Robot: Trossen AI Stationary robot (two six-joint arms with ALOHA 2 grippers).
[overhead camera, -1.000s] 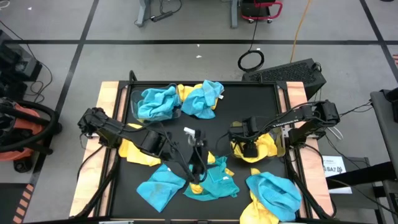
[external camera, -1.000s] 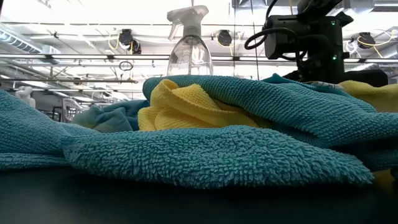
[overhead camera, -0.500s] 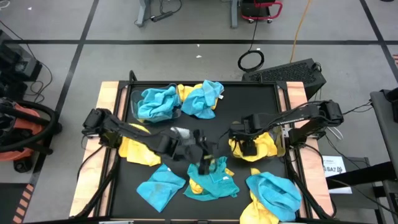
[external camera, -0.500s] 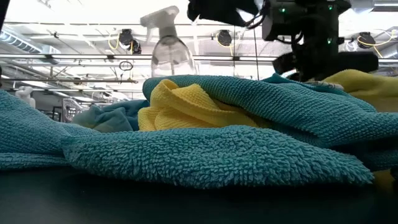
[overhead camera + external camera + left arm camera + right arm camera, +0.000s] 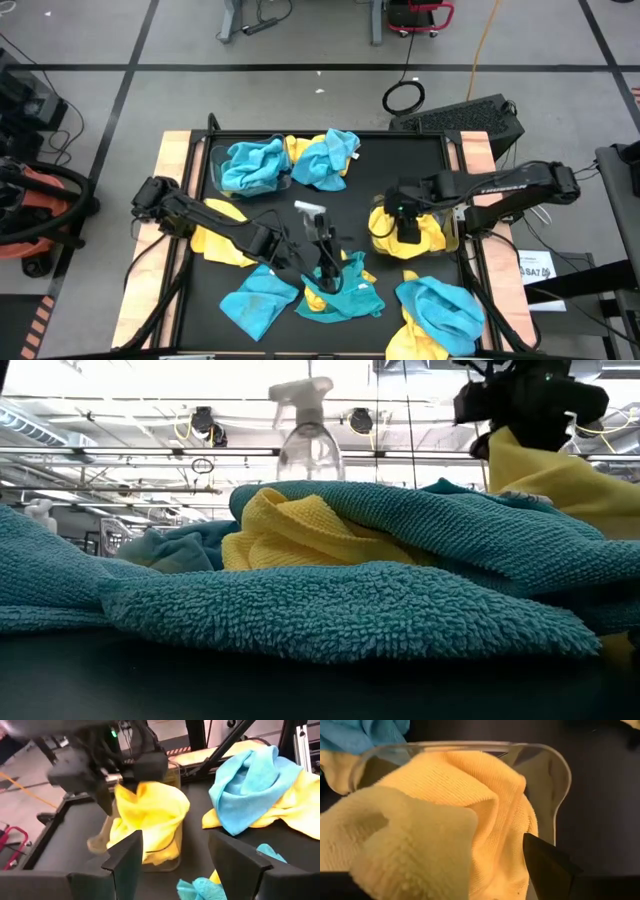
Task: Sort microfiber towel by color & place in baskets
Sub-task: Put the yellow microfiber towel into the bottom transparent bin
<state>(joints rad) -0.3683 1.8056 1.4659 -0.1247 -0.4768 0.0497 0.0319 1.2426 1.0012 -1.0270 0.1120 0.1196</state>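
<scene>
We see the right gripper (image 5: 408, 222) over the clear basket on the right of the table (image 5: 382, 160), with a yellow towel (image 5: 425, 232) bunched between its fingers. From the left wrist view that gripper (image 5: 127, 775) pinches the top of the yellow towel (image 5: 150, 812), which hangs down into the right basket (image 5: 172, 772) and fills it. In the right wrist view the same yellow cloth (image 5: 445, 825) lies against one dark finger (image 5: 547, 865), with the basket's clear rim (image 5: 555, 767) curving behind it.

Our left gripper (image 5: 325, 262) sits at the middle of the table, its fingers spread apart with nothing between them, high above a heap of turquoise towels (image 5: 345, 295) mixed with a bit of yellow. In the left wrist view its two fingers (image 5: 127, 855) stand open and empty.

Close behind the left gripper stands a small clear spray bottle (image 5: 310, 212); in the low view the bottle (image 5: 308, 435) rises beyond the towel heap (image 5: 330, 610).

At the far left corner the second basket (image 5: 222, 150) holds a turquoise towel (image 5: 250, 165), with another blue towel (image 5: 325, 160) just beside it over some yellow. More turquoise cloths lie near the front edge at the left (image 5: 258, 297) and at the right (image 5: 440, 310), and a yellow towel (image 5: 215, 240) lies under the left arm.
</scene>
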